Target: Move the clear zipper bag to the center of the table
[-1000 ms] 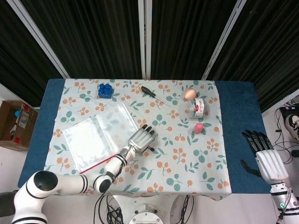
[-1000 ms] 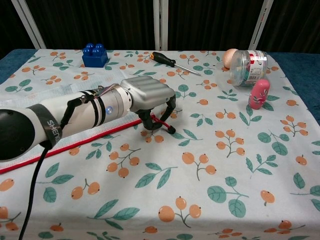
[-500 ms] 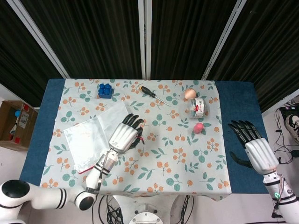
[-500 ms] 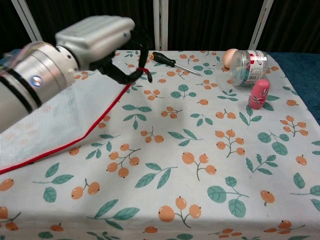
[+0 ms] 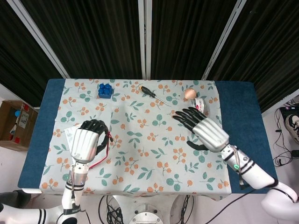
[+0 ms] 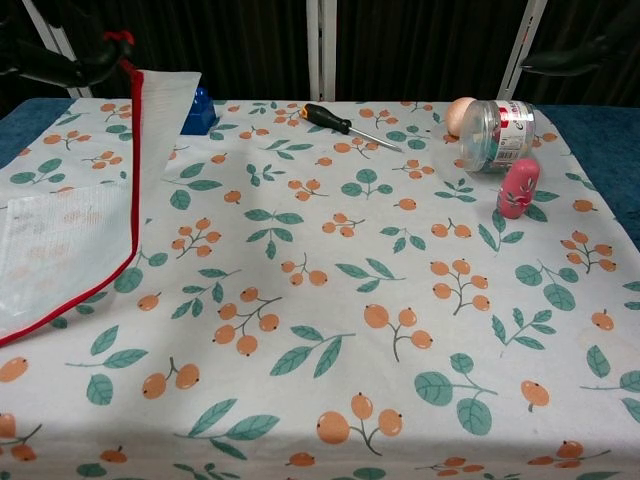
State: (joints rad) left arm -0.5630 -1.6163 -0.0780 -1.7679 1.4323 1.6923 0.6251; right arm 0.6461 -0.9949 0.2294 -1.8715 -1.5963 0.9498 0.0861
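The clear zipper bag (image 5: 69, 134) with its red zip edge is at the table's left side. My left hand (image 5: 86, 142) pinches the red edge and holds that end raised. In the chest view the bag (image 6: 70, 230) hangs from the left hand (image 6: 60, 60) at the top left, its lower part lying on the cloth. My right hand (image 5: 203, 130) hovers over the right part of the table with fingers spread and nothing in it. Only its dark fingertips show in the chest view (image 6: 575, 55).
At the back stand a blue block (image 6: 197, 110), a screwdriver (image 6: 345, 123), an egg (image 6: 458, 115) and a jar (image 6: 497, 133) on its side. A pink toy (image 6: 517, 187) stands in front of the jar. A cardboard box (image 5: 16, 123) sits on the floor, left.
My left hand has risen and drawn back to the left, lifting the bag's zip edge off the table. The right hand has swung in from the table's right edge.
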